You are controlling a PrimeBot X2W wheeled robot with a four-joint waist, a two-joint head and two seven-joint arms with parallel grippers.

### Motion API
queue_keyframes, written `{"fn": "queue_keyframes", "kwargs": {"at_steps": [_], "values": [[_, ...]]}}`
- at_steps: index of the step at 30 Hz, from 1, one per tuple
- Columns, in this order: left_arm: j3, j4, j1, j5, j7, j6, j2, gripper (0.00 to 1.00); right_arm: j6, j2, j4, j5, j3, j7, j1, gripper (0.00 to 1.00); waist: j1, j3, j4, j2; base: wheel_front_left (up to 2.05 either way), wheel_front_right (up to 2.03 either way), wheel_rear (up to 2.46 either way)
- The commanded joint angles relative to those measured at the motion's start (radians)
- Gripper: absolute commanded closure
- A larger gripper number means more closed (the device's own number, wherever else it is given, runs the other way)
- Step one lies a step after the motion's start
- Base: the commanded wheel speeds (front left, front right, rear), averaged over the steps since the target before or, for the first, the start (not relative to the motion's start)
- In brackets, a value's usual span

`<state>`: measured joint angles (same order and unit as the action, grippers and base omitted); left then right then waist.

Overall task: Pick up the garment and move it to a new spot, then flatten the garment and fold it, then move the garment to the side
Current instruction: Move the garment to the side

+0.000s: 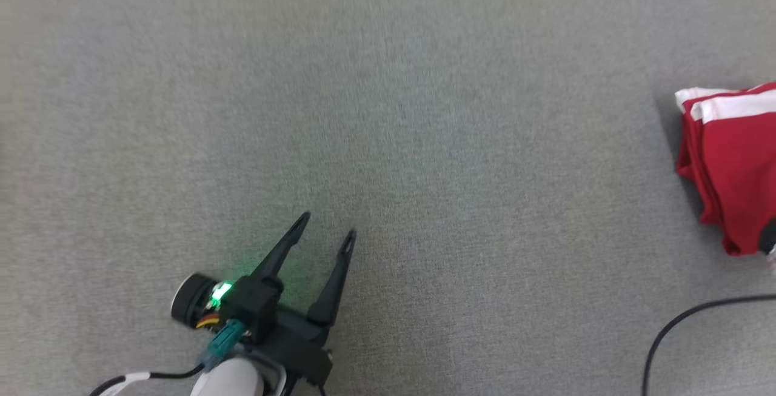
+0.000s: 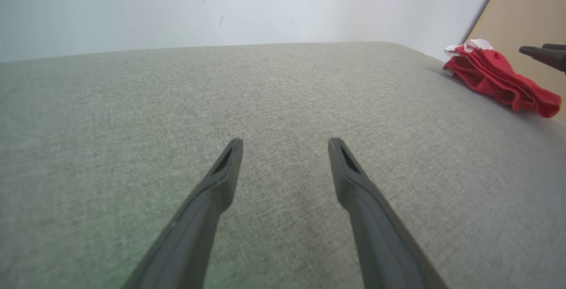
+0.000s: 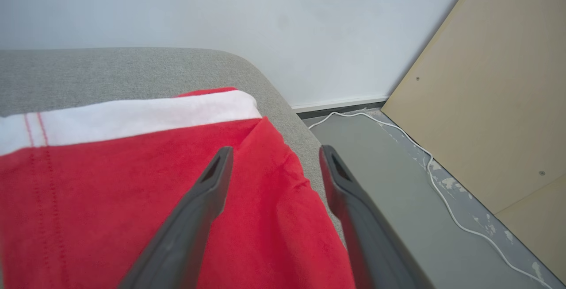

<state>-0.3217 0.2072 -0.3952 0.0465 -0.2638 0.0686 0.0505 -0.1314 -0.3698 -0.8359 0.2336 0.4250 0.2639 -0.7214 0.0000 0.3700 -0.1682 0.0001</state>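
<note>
Grey fabric surface (image 1: 388,111) open; garment (image 1: 733,159) blocks right edge.

Looked like a bare test rm/lab, not a lived-in home: grey upholstered pad (image 3: 110,70) at 9 o'clock in rt wrist view, plain white wall (image 3: 221,10) at 12, bare beige board (image 3: 495,103) w/ screws at 3, loose white cable (image 3: 362,113) on scuffed grey floor (image 3: 389,183) at 4.

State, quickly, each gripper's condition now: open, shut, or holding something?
Left gripper: open, holding nothing.
Right gripper: open above the red garment, holding nothing.
</note>
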Motion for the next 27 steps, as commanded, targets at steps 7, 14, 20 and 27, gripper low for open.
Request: {"fn": "queue_keyframes", "kwargs": {"at_steps": [7,14,20,27], "values": [[0.042,0.020,0.087,0.022,-0.001,-0.009,0.002,0.00,0.002,0.052,0.132,-0.147,-0.156,0.000,0.150,0.00,0.0000,-0.150,0.025,-0.0001,0.00,0.00,0.00],[0.097,0.027,0.162,0.050,-0.001,-0.020,0.001,0.00,0.001,0.107,0.206,-0.236,-0.234,0.000,0.267,0.00,0.0000,-0.239,0.054,-0.0001,0.00,0.00,0.00],[0.150,0.032,0.223,0.043,-0.001,-0.029,0.001,0.00,0.001,0.152,0.246,-0.278,-0.307,0.000,0.355,0.00,0.0000,-0.297,0.082,-0.0001,0.00,0.00,0.00],[0.199,0.043,0.274,0.050,-0.001,-0.044,0.001,0.00,0.001,0.182,0.287,-0.315,-0.393,0.000,0.421,0.00,0.0000,-0.341,0.111,-0.0001,0.00,0.00,0.00]]}}
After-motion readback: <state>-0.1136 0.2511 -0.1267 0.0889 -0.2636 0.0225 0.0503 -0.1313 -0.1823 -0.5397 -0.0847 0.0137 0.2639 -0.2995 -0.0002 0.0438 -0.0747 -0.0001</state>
